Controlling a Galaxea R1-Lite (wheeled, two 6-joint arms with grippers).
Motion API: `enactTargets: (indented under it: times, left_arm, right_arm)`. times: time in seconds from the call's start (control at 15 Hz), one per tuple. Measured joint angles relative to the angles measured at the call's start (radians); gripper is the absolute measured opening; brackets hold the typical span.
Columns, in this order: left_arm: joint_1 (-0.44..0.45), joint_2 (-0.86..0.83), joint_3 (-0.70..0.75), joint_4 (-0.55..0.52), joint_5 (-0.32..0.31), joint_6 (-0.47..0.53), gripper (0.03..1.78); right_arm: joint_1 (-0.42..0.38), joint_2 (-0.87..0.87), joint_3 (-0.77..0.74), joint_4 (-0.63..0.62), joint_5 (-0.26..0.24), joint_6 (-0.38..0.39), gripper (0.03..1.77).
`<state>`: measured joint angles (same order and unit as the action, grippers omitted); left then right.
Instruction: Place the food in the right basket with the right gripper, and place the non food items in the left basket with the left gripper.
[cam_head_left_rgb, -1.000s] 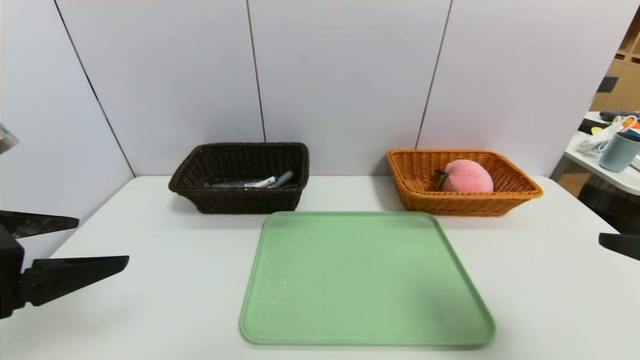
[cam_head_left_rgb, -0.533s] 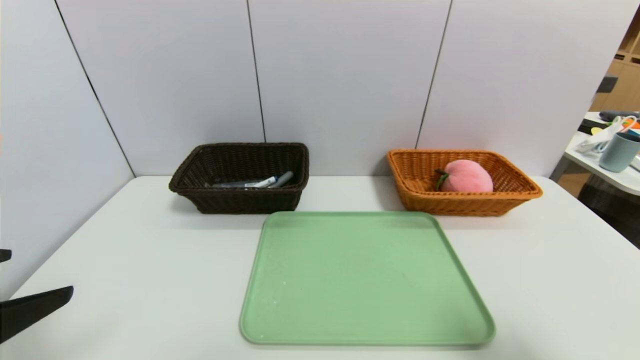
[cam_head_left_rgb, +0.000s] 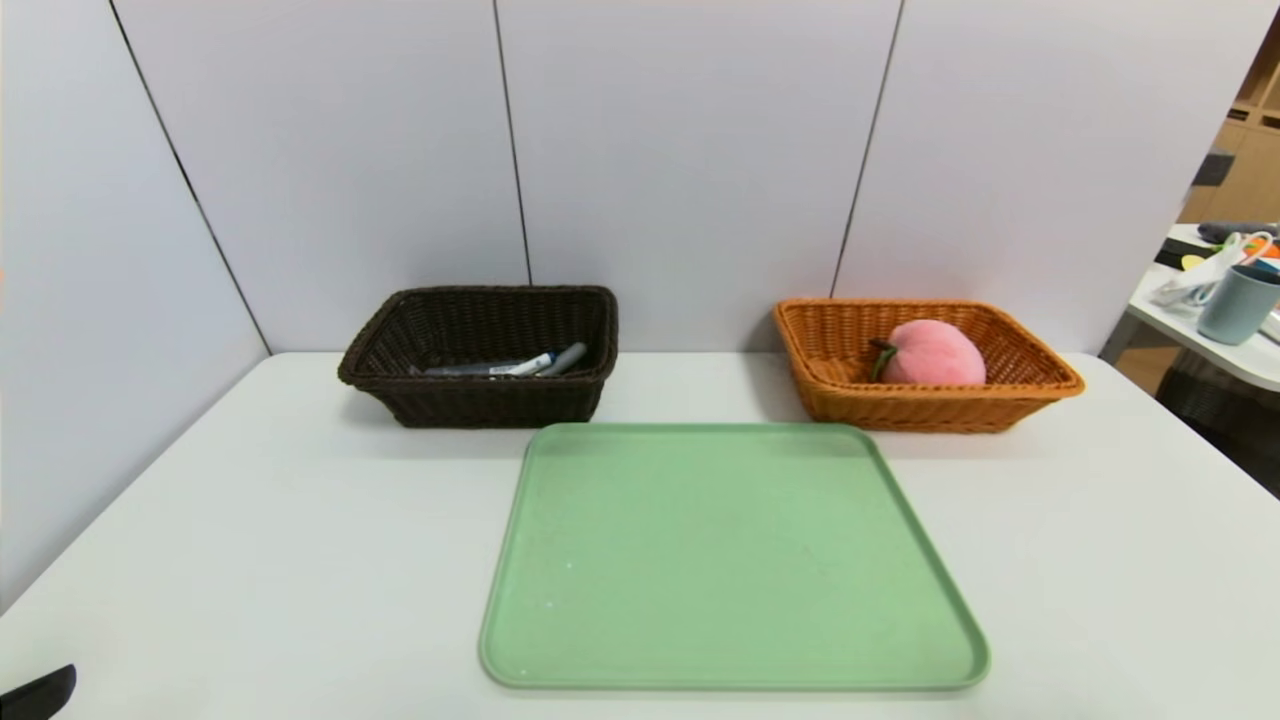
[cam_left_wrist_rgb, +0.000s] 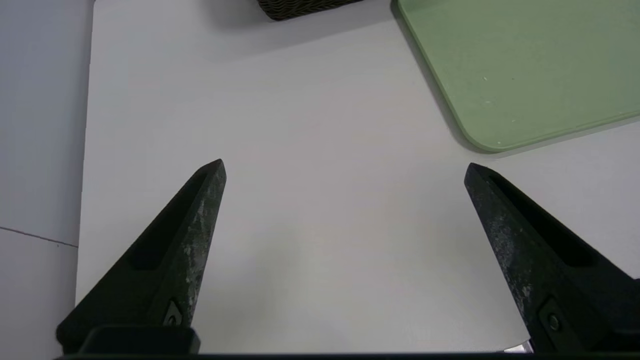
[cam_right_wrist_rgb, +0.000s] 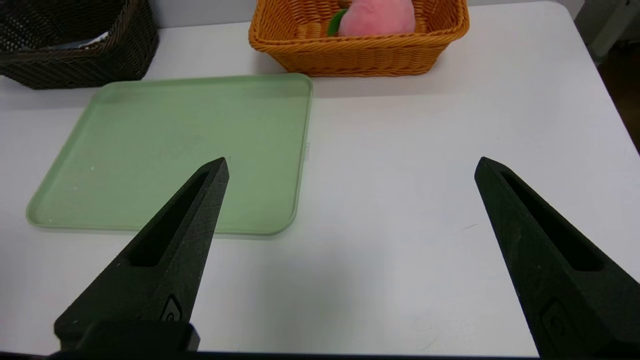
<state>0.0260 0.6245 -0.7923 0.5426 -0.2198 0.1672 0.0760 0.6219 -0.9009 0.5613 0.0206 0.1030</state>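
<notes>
While the peach (cam_head_left_rgb: 932, 352) lies in the orange basket (cam_head_left_rgb: 1040, 385), left tool (cam_left_wrist_rgb: 345, 167) and right tool (cam_right_wrist_rgb: 350, 165) gape wide, empty.

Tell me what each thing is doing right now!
Pink plush peach: lying inside the orange-tan woven basket.
Dark brown woven basket: holding a dark grey case and a blue-capped white marker.
Flat green plastic tray: nothing on it.
Left tool: open, holding nothing, above the white table.
Right tool: open, holding nothing, above the table.
</notes>
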Motion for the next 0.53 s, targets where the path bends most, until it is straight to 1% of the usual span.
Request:
enactTargets:
  times: [0.13, 0.27, 0.4, 0.53]
  left_arm:
    - [0.001, -0.046, 0.038, 0.001, -0.002, -0.001, 1.69]
    - [-0.001, -0.074, 0.059, 0.002, -0.007, -0.003, 1.69]
    - [-0.003, -0.097, 0.074, 0.002, -0.009, -0.005, 1.69]
    - [-0.004, -0.133, 0.107, 0.0, -0.008, -0.009, 1.69]
  right_arm:
    - [-0.019, -0.048, 0.032, 0.0, 0.01, -0.007, 1.7]
    - [-0.035, -0.097, 0.057, 0.007, 0.036, -0.011, 1.7]
    - [-0.04, -0.141, 0.072, 0.019, 0.046, -0.014, 1.7]
    - [-0.041, -0.184, 0.096, 0.019, 0.066, -0.023, 1.7]
